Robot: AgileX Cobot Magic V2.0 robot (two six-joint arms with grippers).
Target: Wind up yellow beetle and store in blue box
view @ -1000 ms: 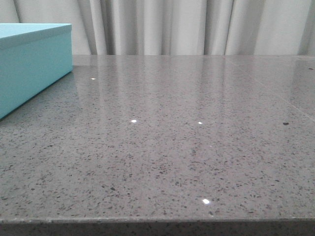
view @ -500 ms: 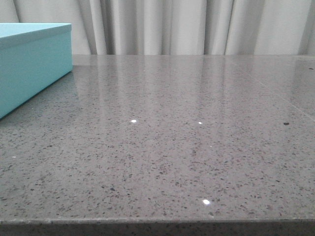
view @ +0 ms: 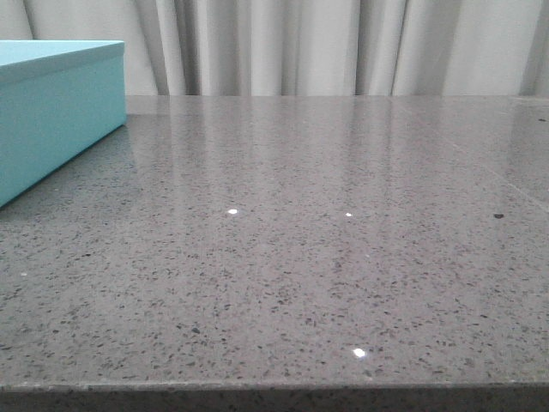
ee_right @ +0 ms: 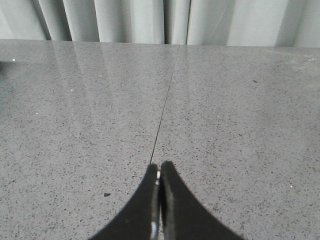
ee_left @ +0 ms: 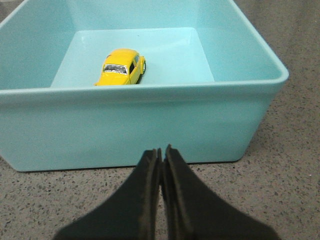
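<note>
Front view — unchanged from a second ago: blue box (view: 56,112) at far left on grey table (view: 300,257), no arm in sight. Left wrist view: yellow beetle (ee_left: 121,67) already resting on the box floor, left gripper (ee_left: 161,152) clenched empty, just outside the near wall — storing seemingly done. Right wrist view: right gripper (ee_right: 159,172) pressed closed, holding nothing, above bare stone.

Grey speckled stone table (view: 326,257), glossy, with a thin seam line running near to far on the right part. Blue box (view: 51,112) sits directly on it at far left. Box's outer wall meets the tabletop, open top up.
</note>
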